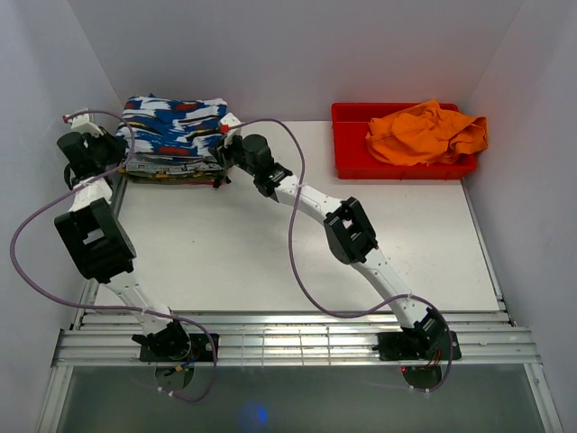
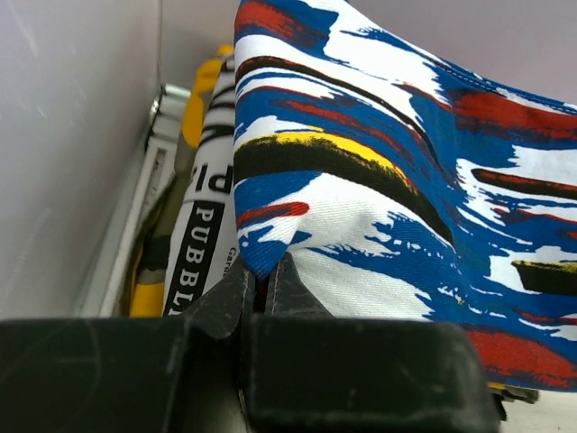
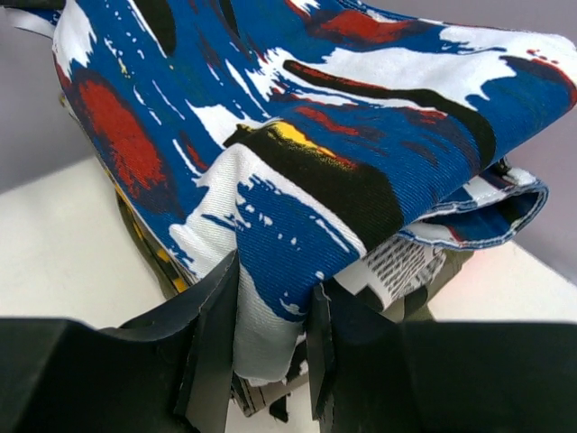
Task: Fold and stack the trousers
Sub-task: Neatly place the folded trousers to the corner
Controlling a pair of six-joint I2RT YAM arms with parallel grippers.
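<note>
Gripping the trousers (image 1: 176, 122) at eleven o'clock: left gripper (image 2: 264, 290) clamped tight on a corner, right gripper (image 3: 270, 329) squeezing a fold.

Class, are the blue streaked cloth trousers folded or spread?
Folded: the blue streaked cloth trousers form a compact layered bundle, doubled edge visible.

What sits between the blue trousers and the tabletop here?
A folded newspaper-print cloth lies directly under the trousers. The left wrist view shows it best, and the right wrist view shows its edge too.

Left arm (image 1: 95, 242) and right arm (image 1: 352, 233): white tubular links, black joint housings. Purple cables (image 1: 290, 244) loop along each. Black bases (image 1: 167, 345). Fingers (image 3: 212, 361) black, flat, tapered.
</note>
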